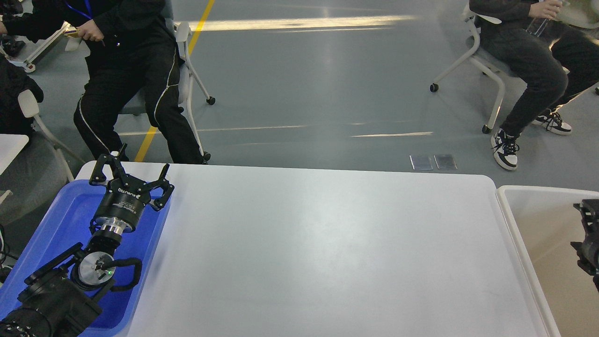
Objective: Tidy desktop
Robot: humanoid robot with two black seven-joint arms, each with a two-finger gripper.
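Nothing remains on the desk (327, 243), so tidying looks done; left pincer (133, 175) at 9 o'clock gapes empty, right pincer (588, 238) unreadable.

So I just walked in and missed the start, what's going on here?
A humanoid robot is tidying a white desktop. Its left gripper hangs open over the blue tray at the table's left end, holding nothing. Only part of the right arm shows, over the beige bin at right. Two people sit on chairs behind.
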